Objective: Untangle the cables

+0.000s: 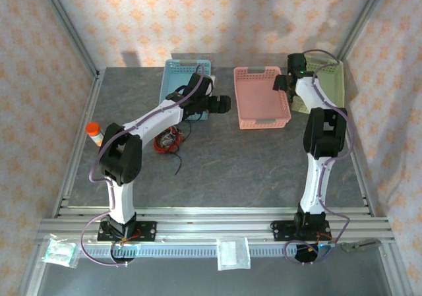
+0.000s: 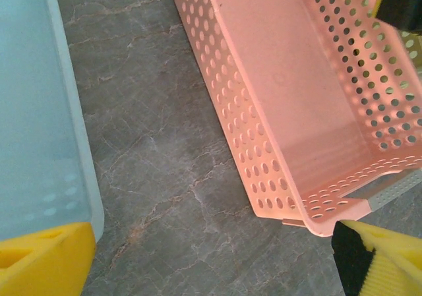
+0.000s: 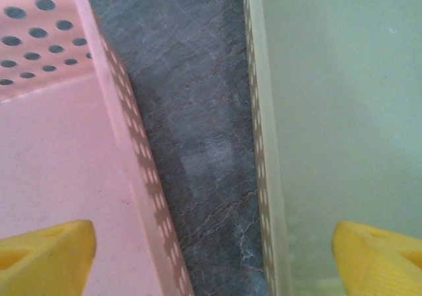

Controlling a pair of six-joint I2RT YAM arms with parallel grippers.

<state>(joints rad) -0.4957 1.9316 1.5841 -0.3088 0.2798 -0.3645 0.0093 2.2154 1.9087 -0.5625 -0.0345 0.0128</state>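
The cables (image 1: 168,140) lie heaped on the table (image 1: 250,171), near the blue basket (image 1: 170,78). The pink basket (image 2: 290,98) shows a bare floor. The left gripper (image 2: 211,260) and the right gripper (image 3: 212,255) stand wide, holding nothing.

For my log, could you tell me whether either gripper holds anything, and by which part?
Nothing is held: left gripper and right gripper stand open; the cables lie on the table.

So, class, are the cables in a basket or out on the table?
Out. The cables lie in a heap on the table, nearer the arm bases than the blue basket is.
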